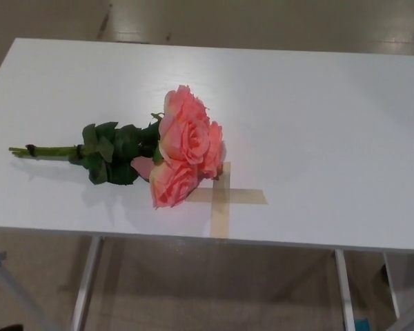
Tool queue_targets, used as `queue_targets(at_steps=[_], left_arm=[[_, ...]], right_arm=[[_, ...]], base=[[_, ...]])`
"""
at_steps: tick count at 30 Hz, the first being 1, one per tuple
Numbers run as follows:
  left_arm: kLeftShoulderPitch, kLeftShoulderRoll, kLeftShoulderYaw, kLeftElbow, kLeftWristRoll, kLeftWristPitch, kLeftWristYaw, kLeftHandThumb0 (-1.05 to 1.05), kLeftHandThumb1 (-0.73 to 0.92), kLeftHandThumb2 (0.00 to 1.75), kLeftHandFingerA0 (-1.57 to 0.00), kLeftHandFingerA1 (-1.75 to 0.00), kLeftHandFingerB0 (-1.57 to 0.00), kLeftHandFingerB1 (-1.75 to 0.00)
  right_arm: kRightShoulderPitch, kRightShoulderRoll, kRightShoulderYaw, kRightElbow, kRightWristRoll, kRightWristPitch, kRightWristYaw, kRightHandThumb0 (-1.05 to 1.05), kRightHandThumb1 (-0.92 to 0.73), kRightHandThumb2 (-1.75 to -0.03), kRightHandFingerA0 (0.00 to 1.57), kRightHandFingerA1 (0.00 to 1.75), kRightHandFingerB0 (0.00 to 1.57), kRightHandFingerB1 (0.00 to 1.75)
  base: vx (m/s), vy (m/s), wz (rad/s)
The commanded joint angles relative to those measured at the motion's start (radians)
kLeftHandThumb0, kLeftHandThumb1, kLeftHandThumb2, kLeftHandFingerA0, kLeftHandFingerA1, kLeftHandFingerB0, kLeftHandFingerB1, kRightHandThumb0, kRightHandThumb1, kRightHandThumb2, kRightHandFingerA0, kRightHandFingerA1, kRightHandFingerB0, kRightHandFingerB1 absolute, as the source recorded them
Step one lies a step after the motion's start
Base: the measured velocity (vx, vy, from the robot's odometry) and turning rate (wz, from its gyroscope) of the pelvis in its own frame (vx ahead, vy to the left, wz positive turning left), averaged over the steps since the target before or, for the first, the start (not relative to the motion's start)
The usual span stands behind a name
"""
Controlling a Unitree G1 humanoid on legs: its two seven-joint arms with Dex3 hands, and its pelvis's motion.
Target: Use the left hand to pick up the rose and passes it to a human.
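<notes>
Nearest us, a tape cross [224, 198] marks the table [317, 110] by its front edge. Just behind it lies the rose [183, 148], a pink bunch with blooms touching the cross and bound stems [45, 150] pointing at the left edge. Neither hand shows, so I can't tell their fingers. It looks light, with soft, crushable petals; I'd grab the firm stems.

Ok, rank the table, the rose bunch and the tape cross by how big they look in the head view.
1. Table, largest by far.
2. Rose bunch, stems to blooms.
3. Tape cross, smallest, partly under the blooms.
</notes>
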Motion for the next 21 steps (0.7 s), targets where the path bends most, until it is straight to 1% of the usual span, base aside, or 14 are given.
queue_targets(at_steps=[1, 2, 3, 6, 9, 13, 16, 20, 21], left_arm=[[0.339, 0.084, 0.005, -0.612, -0.266, 0.000, -0.434, -0.48, 0.44, 0.54, -0.37, -0.35, -0.34, -0.32], [0.374, 0.099, 0.001, -0.686, -0.291, 0.011, -0.463, -0.55, 0.38, 0.69, -0.32, -0.44, -0.33, -0.41], [0.388, 0.105, 0.000, -0.716, -0.301, 0.013, -0.475, -0.47, 0.44, 0.54, -0.37, -0.35, -0.40, -0.33], [0.465, 0.159, 0.002, -0.907, -0.382, 0.018, -0.569, -0.49, 0.45, 0.54, -0.37, -0.35, -0.43, -0.34], [0.513, 0.188, 0.016, -1.028, -0.431, 0.040, -0.601, -0.49, 0.45, 0.54, -0.39, -0.36, -0.44, -0.35], [0.572, 0.234, 0.060, -1.224, -0.527, 0.091, -0.617, -0.48, 0.45, 0.54, -0.40, -0.36, -0.44, -0.34], [0.587, 0.247, 0.087, -1.301, -0.580, 0.112, -0.621, -0.48, 0.45, 0.54, -0.41, -0.36, -0.44, -0.34], [0.598, 0.250, 0.093, -1.319, -0.588, 0.126, -0.617, -0.48, 0.45, 0.54, -0.41, -0.36, -0.44, -0.34], [0.589, 0.258, 0.136, -1.384, -0.645, 0.131, -0.600, -0.50, 0.45, 0.54, -0.42, -0.37, -0.42, -0.34]], right_arm=[[0.014, -0.005, 0.004, 0.009, 0.003, -0.006, 0.000, -0.36, -0.61, -0.58, 0.66, 0.46, 0.54, 0.42], [0.014, -0.005, 0.002, 0.009, 0.005, -0.005, -0.002, -0.36, -0.61, -0.58, 0.66, 0.46, 0.54, 0.42], [0.014, -0.005, 0.001, 0.009, 0.006, -0.005, -0.004, -0.36, -0.61, -0.58, 0.66, 0.46, 0.54, 0.42], [0.005, -0.002, -0.002, 0.009, 0.008, -0.001, -0.011, -0.36, -0.61, -0.58, 0.66, 0.46, 0.54, 0.42], [0.005, -0.002, 0.000, 0.010, 0.006, -0.001, -0.013, -0.36, -0.61, -0.58, 0.67, 0.46, 0.55, 0.42], [0.000, -0.004, 0.007, 0.008, 0.000, 0.000, -0.011, -0.36, -0.62, -0.58, 0.67, 0.46, 0.53, 0.42], [-0.001, -0.004, 0.008, 0.007, -0.001, 0.000, -0.010, -0.36, -0.62, -0.58, 0.66, 0.46, 0.52, 0.41], [-0.001, -0.004, 0.008, 0.007, 0.000, 0.000, -0.010, -0.36, -0.62, -0.58, 0.66, 0.46, 0.52, 0.41], [-0.007, -0.002, 0.008, 0.007, 0.001, 0.004, -0.010, -0.36, -0.62, -0.58, 0.66, 0.46, 0.53, 0.42]], base=[[0.00, 0.000, 0.00], [0.00, 0.000, 0.00], [0.00, 0.000, 0.00], [0.00, 0.000, 0.00], [0.00, 0.000, 0.00], [0.00, 0.000, 0.00], [0.00, 0.000, 0.00], [0.00, 0.000, 0.00], [0.00, 0.000, 0.00]])
